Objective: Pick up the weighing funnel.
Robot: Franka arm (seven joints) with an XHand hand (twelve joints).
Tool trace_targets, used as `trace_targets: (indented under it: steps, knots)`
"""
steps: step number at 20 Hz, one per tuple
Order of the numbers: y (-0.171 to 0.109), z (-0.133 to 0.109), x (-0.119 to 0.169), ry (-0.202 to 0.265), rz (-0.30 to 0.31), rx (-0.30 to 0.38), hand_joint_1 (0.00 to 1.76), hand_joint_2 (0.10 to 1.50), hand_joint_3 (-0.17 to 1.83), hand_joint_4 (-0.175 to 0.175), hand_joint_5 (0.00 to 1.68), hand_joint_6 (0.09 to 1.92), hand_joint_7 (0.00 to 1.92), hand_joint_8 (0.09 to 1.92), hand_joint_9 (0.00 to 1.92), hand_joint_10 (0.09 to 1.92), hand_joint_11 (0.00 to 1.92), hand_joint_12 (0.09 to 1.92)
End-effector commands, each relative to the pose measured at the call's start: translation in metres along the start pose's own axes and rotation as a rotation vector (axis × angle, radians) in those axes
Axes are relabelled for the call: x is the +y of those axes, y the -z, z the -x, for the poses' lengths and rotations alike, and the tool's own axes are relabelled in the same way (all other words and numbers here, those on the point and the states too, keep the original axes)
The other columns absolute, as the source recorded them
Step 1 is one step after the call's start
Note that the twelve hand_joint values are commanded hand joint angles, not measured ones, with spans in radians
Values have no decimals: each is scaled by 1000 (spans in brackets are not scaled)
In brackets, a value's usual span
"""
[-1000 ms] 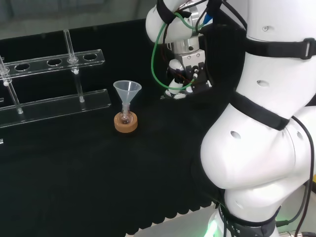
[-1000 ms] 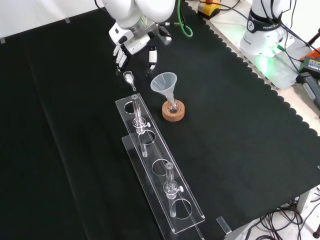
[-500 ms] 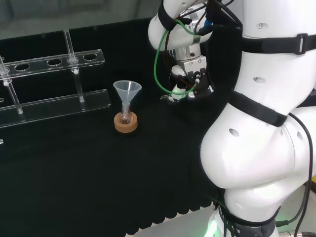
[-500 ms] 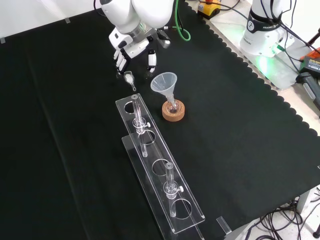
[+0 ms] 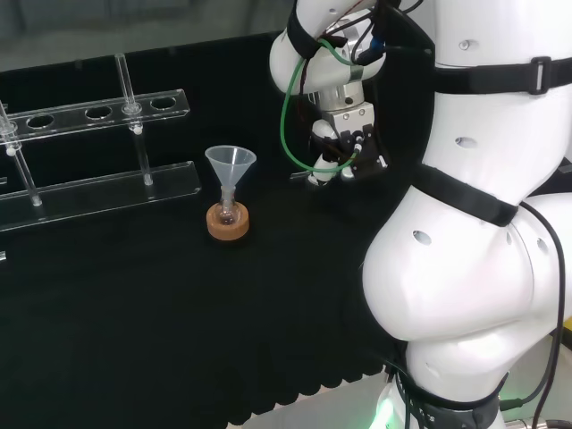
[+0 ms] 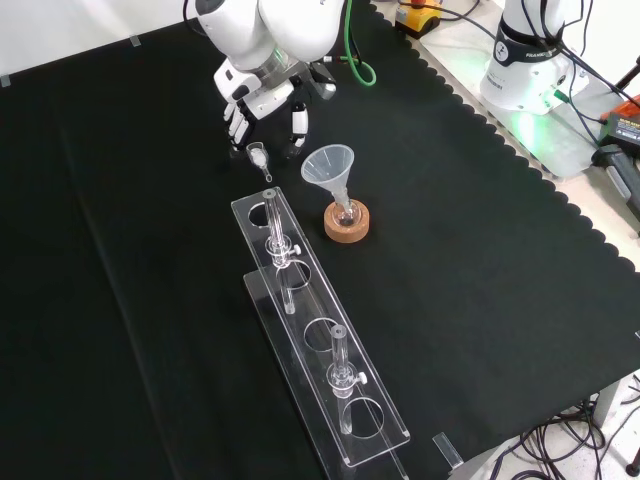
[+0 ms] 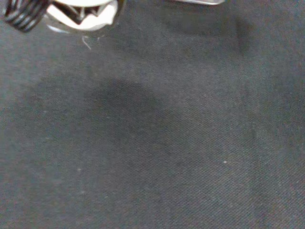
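The weighing funnel [image 6: 259, 157], a small clear scoop with a short stem, lies on the black cloth to the left of the big funnel in the front view. My hand [image 6: 262, 98] hangs just beyond it, open, with the fingers [image 6: 235, 122] and thumb [image 6: 297, 121] pointing down on either side of its far end. Nothing is between them. In the head view the hand [image 5: 338, 147] hovers low over the cloth to the right of the big funnel. The wrist view looks at bare cloth past a blurred white part of the hand [image 7: 82, 13].
The big funnel [image 6: 329, 166] stands in a small flask on a cork ring [image 6: 346, 223] close to the hand's right in the front view. A clear tube rack [image 6: 318, 352] with upright tubes runs from near the weighing funnel toward the cloth's front edge.
The hand has shifted a little left in the front view and sunk closer to the weighing funnel. The funnel and the other ware have not moved.
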State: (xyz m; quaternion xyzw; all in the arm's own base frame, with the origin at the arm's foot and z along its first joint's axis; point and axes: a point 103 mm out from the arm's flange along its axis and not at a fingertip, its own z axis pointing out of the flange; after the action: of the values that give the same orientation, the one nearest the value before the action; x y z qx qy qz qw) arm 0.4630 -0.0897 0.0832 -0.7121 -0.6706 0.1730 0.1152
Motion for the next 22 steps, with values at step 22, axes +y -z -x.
trace_targets:
  steps: [22]
  knots:
    - [-9,6,11,-18,1,-17,950,582,635,-28,595,630,565,694,829,500,570,1238]
